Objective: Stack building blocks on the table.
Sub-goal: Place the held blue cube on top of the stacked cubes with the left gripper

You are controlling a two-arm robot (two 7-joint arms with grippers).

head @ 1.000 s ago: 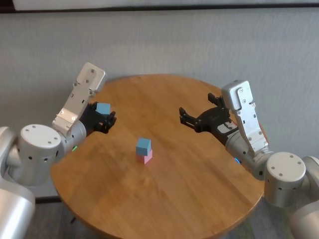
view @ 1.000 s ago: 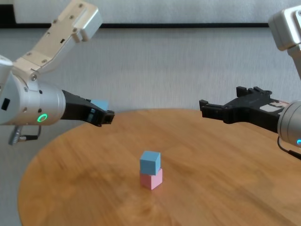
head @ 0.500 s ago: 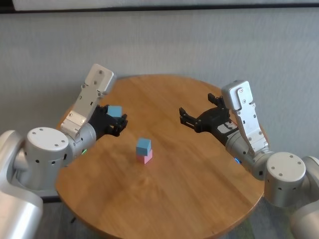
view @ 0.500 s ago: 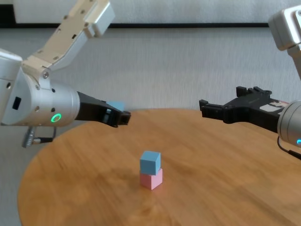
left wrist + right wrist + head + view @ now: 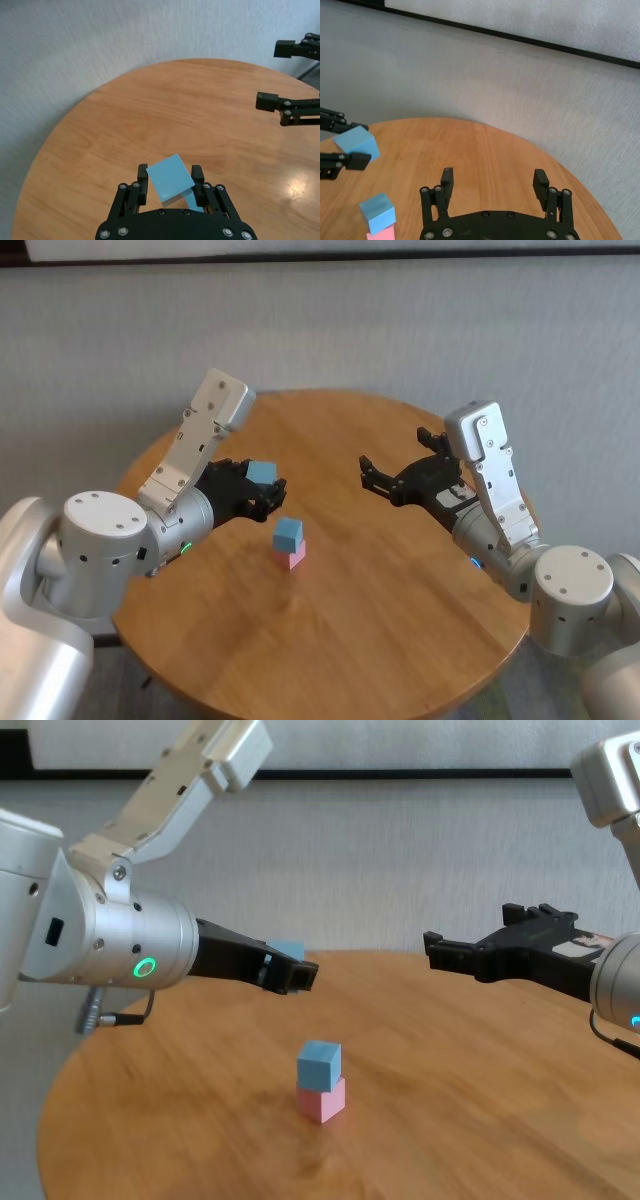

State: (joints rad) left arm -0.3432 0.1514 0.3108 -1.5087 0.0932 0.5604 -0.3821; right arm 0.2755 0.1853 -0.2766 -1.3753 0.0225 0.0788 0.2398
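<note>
The chest view shows the left gripper (image 5: 170,184) pinching a blue cube (image 5: 170,177) held clear above the worktop (image 5: 400,620), up-left of the blue-on-pink stack (image 5: 289,543), its lower half hidden there; the right gripper (image 5: 396,465) hangs spread, empty, right of the stack.

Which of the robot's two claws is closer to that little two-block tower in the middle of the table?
The left gripper, carrying a blue block, hovers just beside and above the tower. The right gripper, jaws open, hangs farther off on the other side.
</note>
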